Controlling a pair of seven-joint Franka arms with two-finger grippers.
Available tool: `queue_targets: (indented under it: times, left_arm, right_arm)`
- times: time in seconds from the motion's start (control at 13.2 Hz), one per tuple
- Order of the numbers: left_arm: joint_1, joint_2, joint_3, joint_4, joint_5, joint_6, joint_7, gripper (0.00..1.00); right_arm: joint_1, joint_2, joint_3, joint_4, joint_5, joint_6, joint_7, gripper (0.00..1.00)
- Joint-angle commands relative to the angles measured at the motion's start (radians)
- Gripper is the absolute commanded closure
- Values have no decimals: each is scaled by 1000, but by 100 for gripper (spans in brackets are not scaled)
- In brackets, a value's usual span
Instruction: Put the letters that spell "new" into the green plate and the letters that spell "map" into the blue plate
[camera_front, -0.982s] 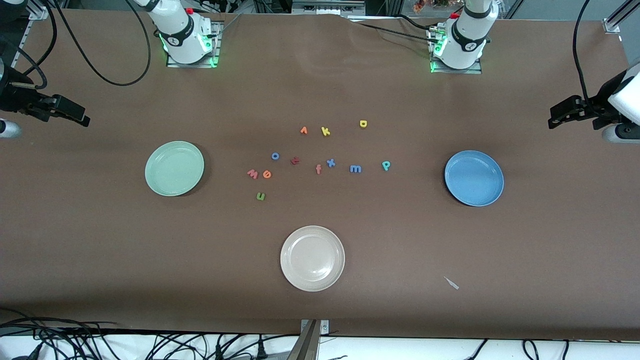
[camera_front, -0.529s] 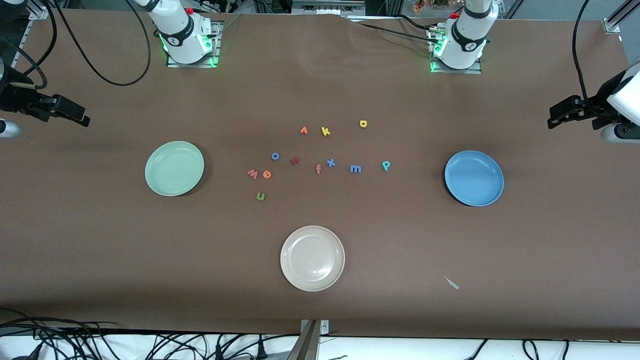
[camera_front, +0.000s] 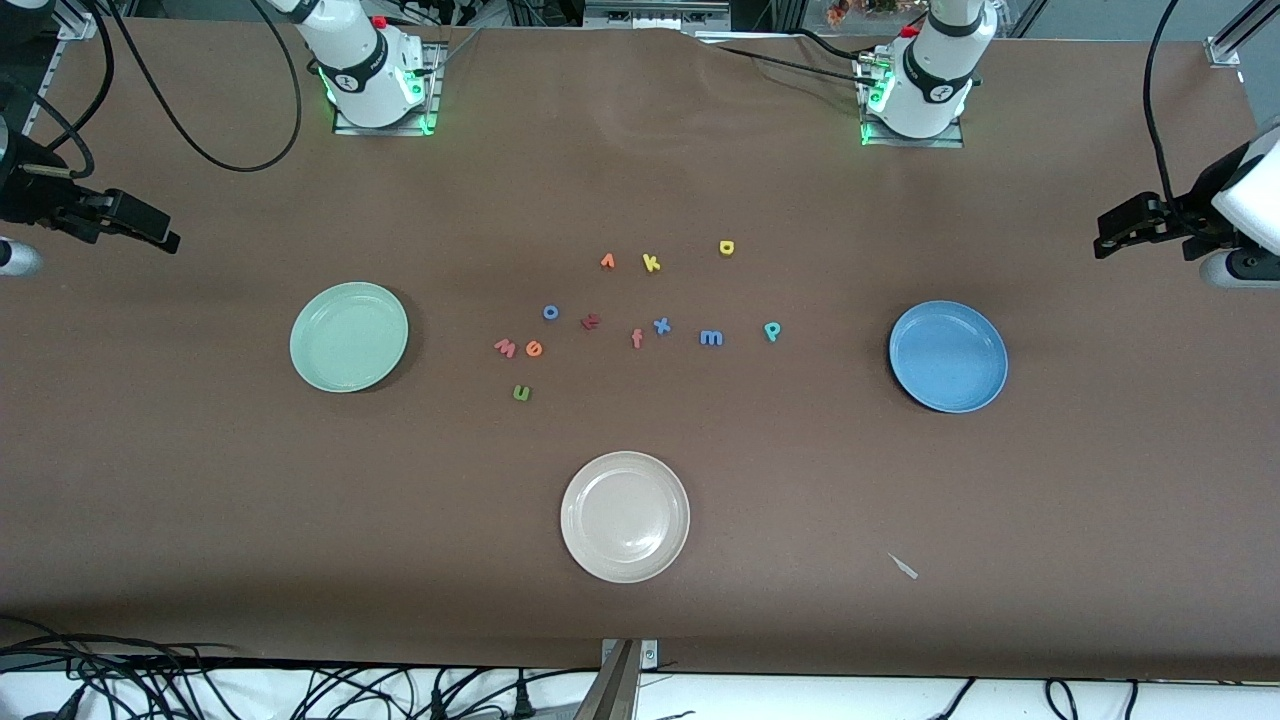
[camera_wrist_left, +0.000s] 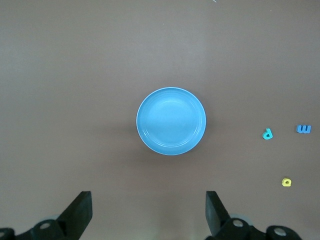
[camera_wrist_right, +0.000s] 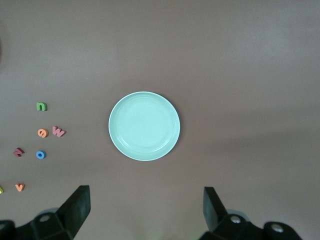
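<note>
Overhead, both grippers hang wide open and empty: the left gripper (camera_wrist_left: 147, 212) above the round blue plastic plate (camera_wrist_left: 171, 121), the right gripper (camera_wrist_right: 145, 210) above the round mint-green plastic plate (camera_wrist_right: 144, 125); foam letters (camera_front: 711, 337) lie between the plates.

Robotics lab, bolted arm bases (camera_front: 380, 95), brown table cover (camera_front: 200, 480), loose cables (camera_front: 200, 685)

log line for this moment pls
stage: start | letters: all on table | green plate, blue plate: empty | left gripper, right gripper: open, high over plates
</note>
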Motion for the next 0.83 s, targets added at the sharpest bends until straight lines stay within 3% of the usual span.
queue_targets:
  times: [0.0,0.76]
  left_arm:
    - [-1,-11,3,-18,-20,16,27,0]
    - [-2,-11,3,-21,-20,25,27,0]
  right_arm:
    - [-2,-20,4,-11,15,-4,2,0]
    - [-2,-20,4,-11,15,-4,4,0]
